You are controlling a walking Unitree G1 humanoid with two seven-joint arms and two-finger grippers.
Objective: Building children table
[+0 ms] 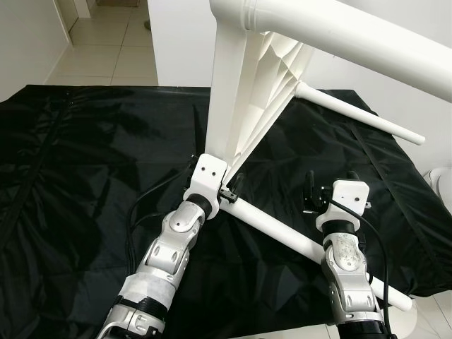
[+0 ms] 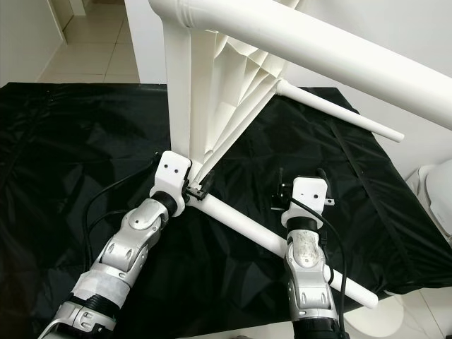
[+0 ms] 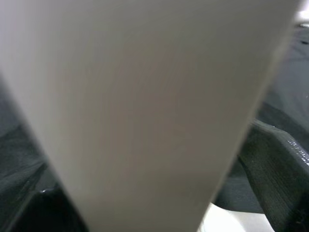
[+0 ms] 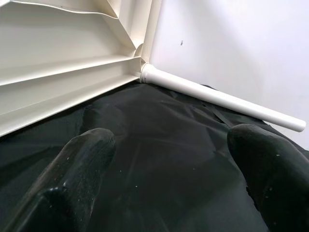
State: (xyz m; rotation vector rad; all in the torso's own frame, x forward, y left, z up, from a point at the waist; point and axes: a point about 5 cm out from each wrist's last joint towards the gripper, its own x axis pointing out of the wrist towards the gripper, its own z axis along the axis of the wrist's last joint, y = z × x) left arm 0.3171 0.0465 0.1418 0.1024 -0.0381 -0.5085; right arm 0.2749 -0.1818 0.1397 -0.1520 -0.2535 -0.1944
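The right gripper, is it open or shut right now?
Open: the right gripper has its two black fingers spread wide apart over the black cloth, holding nothing.

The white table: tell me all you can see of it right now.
The white table looks like glossy plastic and stands tipped on edge on the black sheet, its ribbed underside facing right. Round legs jut out, one toward the robot, one toward the wall. The left gripper meets its lower corner; the open right gripper hangs apart.

table (image 1: 332,32): showing plain white, ribbed underside
table legs (image 1: 279,229): showing white
cloth (image 1: 78,176): lying glossy black, beneath the jaws
right gripper (image 4: 169,164): showing black fingers
floor tiles (image 1: 106,42): showing pale cream
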